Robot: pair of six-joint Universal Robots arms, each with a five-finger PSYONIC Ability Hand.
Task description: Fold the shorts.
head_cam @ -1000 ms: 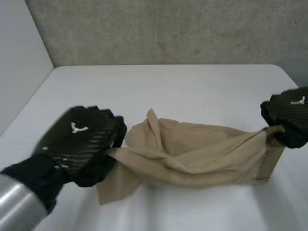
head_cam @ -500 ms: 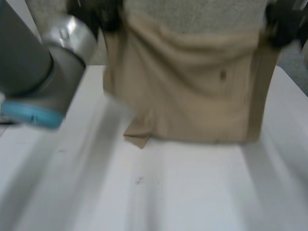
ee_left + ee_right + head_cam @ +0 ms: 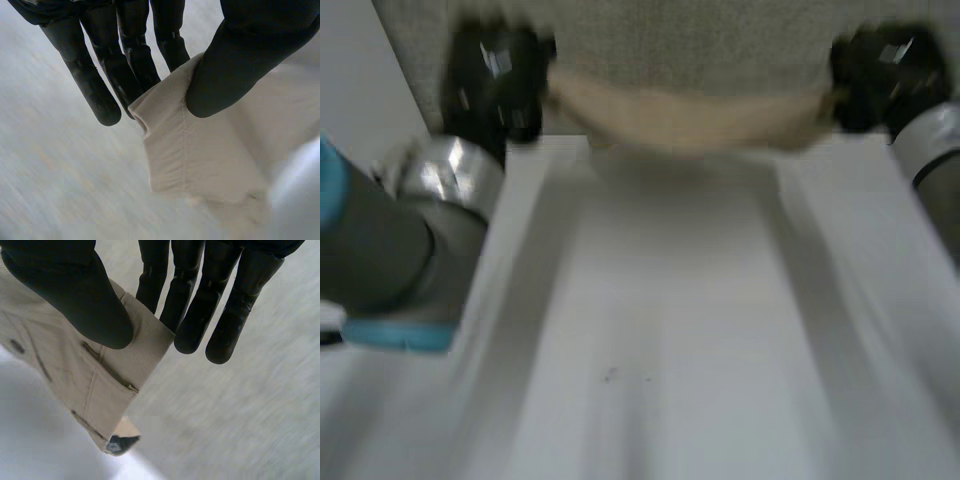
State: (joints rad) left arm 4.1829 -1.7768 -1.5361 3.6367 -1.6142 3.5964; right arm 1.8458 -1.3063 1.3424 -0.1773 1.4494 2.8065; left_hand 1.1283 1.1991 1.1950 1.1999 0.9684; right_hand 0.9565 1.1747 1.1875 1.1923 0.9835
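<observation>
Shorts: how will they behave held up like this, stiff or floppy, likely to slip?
Probably floppy: the shorts sag in a curve between the left hand and right hand. Likely light, since a thumb-to-finger pinch at each end carries them. The cloth looks matte and woven, so slipping seems unlikely.

White table point(image 3: 670, 300), small dark mark point(image 3: 610, 376)

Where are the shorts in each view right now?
Head view: shorts strung between left hand and right hand, near the far edge of the table.
Left wrist view: one end pinched between thumb and fingers.
Right wrist view: other end, pinched likewise.
Shared landmark: the two hands.
</observation>
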